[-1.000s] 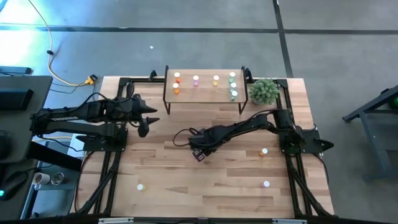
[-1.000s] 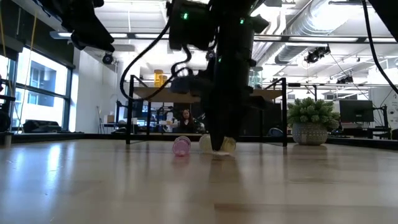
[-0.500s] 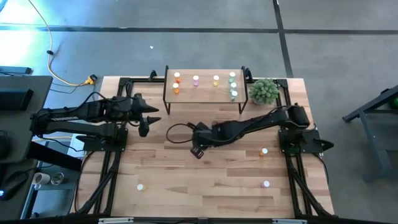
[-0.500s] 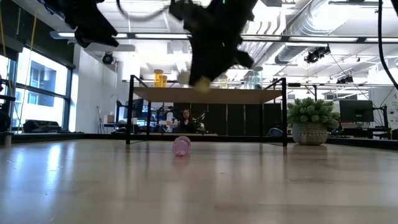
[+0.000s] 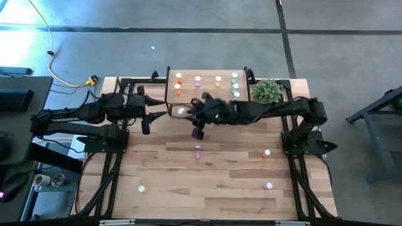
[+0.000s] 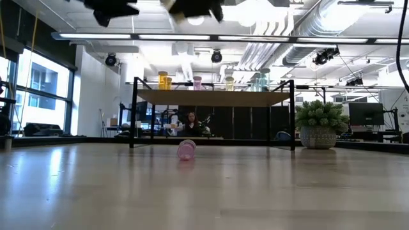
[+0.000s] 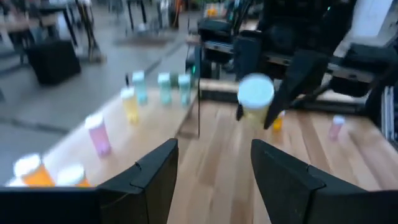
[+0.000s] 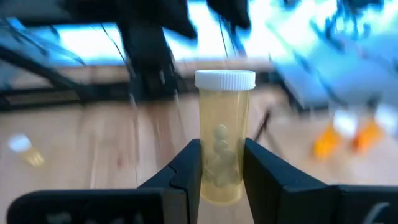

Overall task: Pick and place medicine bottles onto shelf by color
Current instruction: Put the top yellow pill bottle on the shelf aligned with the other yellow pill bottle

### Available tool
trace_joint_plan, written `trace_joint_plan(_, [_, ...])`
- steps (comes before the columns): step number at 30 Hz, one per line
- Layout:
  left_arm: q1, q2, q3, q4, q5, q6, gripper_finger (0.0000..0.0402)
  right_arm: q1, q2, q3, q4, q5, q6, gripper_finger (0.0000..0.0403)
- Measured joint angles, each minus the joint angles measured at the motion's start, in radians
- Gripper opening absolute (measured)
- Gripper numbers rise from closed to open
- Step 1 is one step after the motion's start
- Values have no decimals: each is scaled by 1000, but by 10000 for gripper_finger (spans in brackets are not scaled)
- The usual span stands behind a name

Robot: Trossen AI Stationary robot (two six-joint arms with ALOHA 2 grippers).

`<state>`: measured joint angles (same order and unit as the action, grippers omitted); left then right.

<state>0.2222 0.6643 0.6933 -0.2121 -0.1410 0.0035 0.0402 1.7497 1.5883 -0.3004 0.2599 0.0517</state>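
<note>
Right gripper (image 8: 221, 171) clamped on an upright yellow bottle (image 8: 222, 134), raised just at 6 o'clock of the shelf (image 5: 207, 91), left gripper (image 7: 211, 168) parted, facing it from 9 o'clock, pink bottle (image 5: 198, 150) lying on the table (image 5: 220, 182)

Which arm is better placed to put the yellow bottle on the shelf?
The right. Its gripper already holds the yellow white-capped bottle near the light-wood shelf. The left gripper is open and empty beside it.
</note>
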Motion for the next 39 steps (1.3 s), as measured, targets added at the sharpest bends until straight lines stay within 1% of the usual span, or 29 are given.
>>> trace_joint_plan(6, [0, 9, 0, 190, 0, 56, 193, -55, -31, 0, 187, -188, -174, 83])
trace_joint_plan(11, [0, 47, 0, 312, 0, 61, 193, -87, -31, 0, 295, -272, -234, 83])
trace_joint_plan(16, [0, 105, 0, 363, 17, 61, 193, -106, -31, 0, 359, -280, -253, 83])
trace_joint_plan(23, [0, 188, 0, 512, 29, 77, 193, -126, -31, 0, 350, -295, -299, 83])
trace_joint_plan(32, [0, 246, 0, 659, 24, 116, 193, -134, -31, 0, 345, -295, -322, 83])
trace_joint_plan(39, [0, 276, 0, 682, -2, 132, 193, -134, -31, 0, 346, -295, -314, 83])
